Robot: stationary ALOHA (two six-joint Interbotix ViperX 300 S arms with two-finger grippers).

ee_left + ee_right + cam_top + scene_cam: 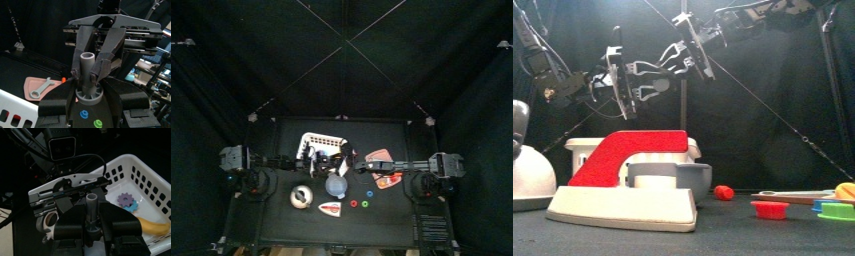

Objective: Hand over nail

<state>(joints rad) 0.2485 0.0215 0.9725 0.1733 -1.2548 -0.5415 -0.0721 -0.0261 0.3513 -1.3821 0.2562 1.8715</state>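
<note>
The nail (87, 62) is a grey toy peg with a round head, held in mid-air above the table's middle. My left gripper (87, 94) is shut on its head end. My right gripper (92, 217) is part open at the shaft (91, 203) on the opposite side. In the left wrist view the right gripper's fingers (81, 45) are part open at the shaft. In the top view the two grippers meet tip to tip, left (331, 158) and right (354, 158). In the front view they hang high behind the toys, left (647, 80) and right (680, 55).
A white basket (322, 143) stands below and behind the grippers, holding a purple gear (125, 200) and a banana (153, 228). A red and white toy (627, 175), a kettle-like toy (527, 170), a grey wrench (40, 86) and small coloured pieces (767, 208) lie on the table's front.
</note>
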